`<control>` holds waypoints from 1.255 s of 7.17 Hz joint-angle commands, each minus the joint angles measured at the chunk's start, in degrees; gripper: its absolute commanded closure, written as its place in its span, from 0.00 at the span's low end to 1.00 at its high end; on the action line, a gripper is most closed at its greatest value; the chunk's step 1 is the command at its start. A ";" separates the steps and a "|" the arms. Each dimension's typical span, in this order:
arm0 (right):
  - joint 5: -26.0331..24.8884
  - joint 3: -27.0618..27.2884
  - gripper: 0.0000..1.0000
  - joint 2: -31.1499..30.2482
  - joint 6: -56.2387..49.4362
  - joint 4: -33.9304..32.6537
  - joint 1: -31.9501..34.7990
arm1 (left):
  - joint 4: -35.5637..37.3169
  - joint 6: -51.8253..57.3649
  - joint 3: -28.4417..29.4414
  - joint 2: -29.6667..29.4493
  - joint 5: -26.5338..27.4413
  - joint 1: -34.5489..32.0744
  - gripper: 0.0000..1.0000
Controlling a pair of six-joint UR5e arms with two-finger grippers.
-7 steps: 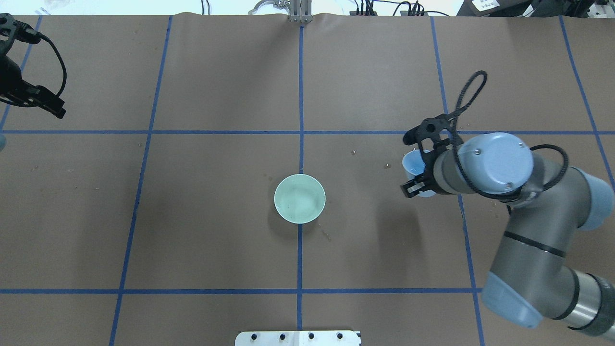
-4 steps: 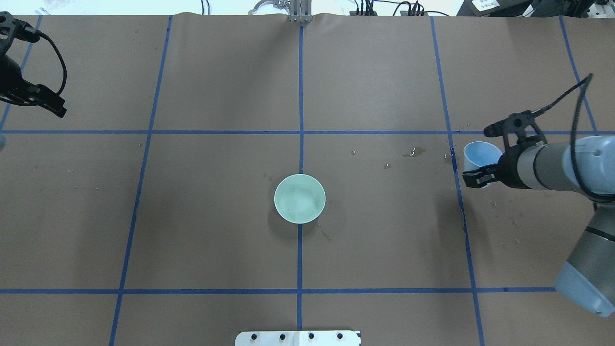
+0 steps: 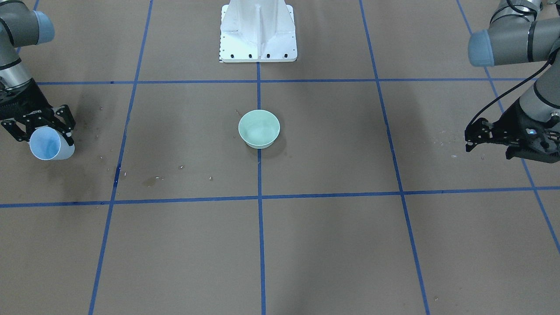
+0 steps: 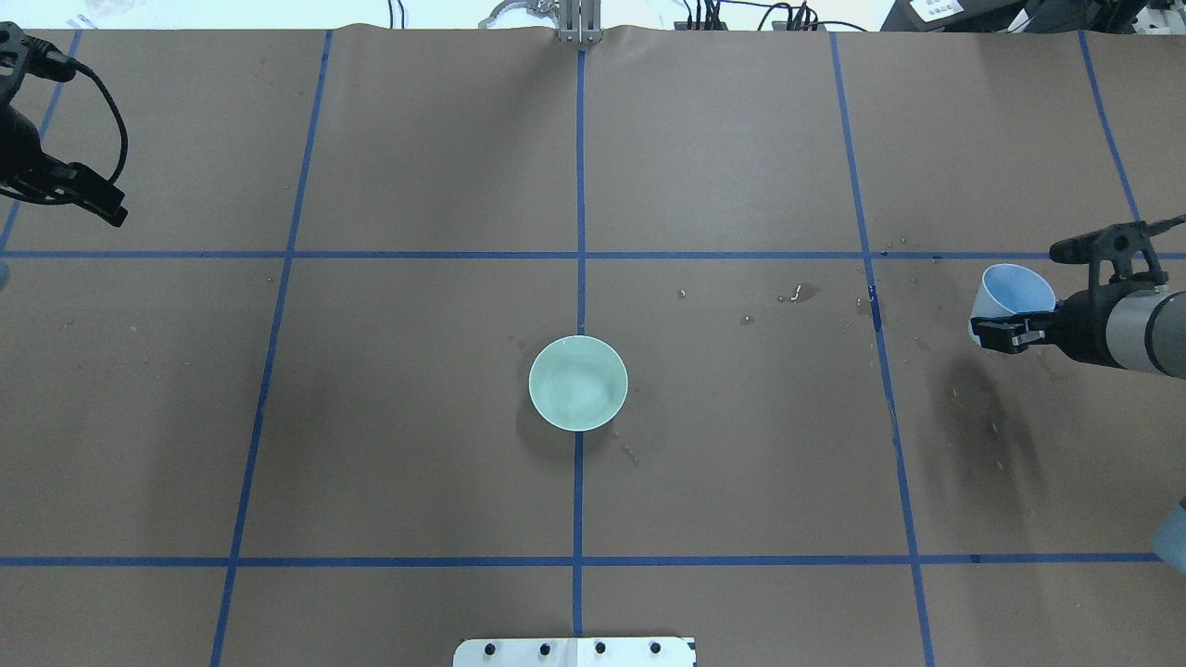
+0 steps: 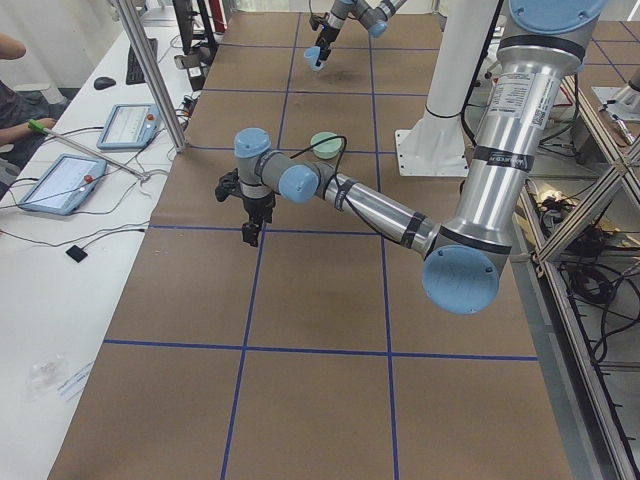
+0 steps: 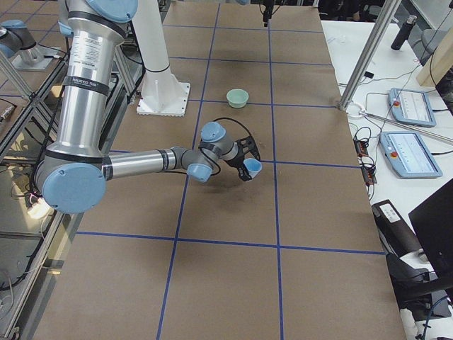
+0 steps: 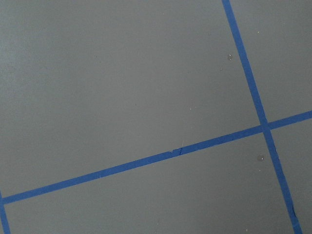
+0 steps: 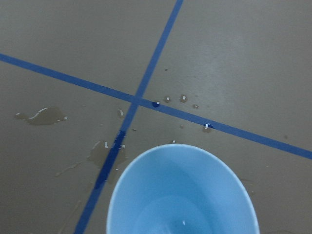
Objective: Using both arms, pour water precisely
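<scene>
Water (image 4: 579,384): drops and small puddles on table;
Right tool (image 4: 1019,295): pinching tilted blue cup (image 4: 1005,278);
Left tool (image 3: 471,139): open, empty.

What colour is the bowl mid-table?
The round bowl is pale mint green; overhead view.

I count two robot arms at the worktop (image 4: 417,482): one left arm (image 5: 380,205) and one right arm (image 6: 141,161). Each ends in one pair of black jaws. There is one blue cup (image 3: 46,146), one pale green bowl (image 4: 578,383) and one white pedestal (image 3: 258,30). From overhead, two blue tape lines (image 4: 579,185) run across and five run away from the robot. Wet spots (image 8: 41,116) lie near one tape crossing; they are several, too small to count exactly. On the side desk (image 5: 40,290), two control tablets (image 5: 60,183) show from the left end and two from the right end. Whether these are the same pair I cannot tell. One person (image 5: 12,95) is partly seen.
</scene>
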 commanded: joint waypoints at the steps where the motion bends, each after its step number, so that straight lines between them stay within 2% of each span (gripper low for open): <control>1: -3.97 -8.45 0.98 -1.04 0.88 12.63 0.26 | 0.00 0.00 -0.01 -0.18 0.00 0.06 0.01; 2: -4.43 -10.75 0.99 -0.87 1.14 16.25 0.35 | 0.00 0.00 -0.01 -0.18 0.00 0.06 0.01; 4: -4.44 -11.39 0.98 -0.87 4.46 17.76 0.53 | 0.00 0.00 -0.01 -0.18 0.00 0.06 0.01; 7: -6.11 -16.04 0.97 -0.34 5.10 23.83 0.35 | 0.00 0.00 -0.01 -0.27 0.00 0.06 0.01; 8: -6.63 -16.05 0.92 -0.34 5.01 23.84 0.35 | 0.09 0.00 0.08 -0.36 0.00 0.06 0.01; 9: -6.72 -16.05 0.76 -0.43 4.49 23.84 0.35 | 0.09 0.00 0.08 -0.36 0.00 0.06 0.01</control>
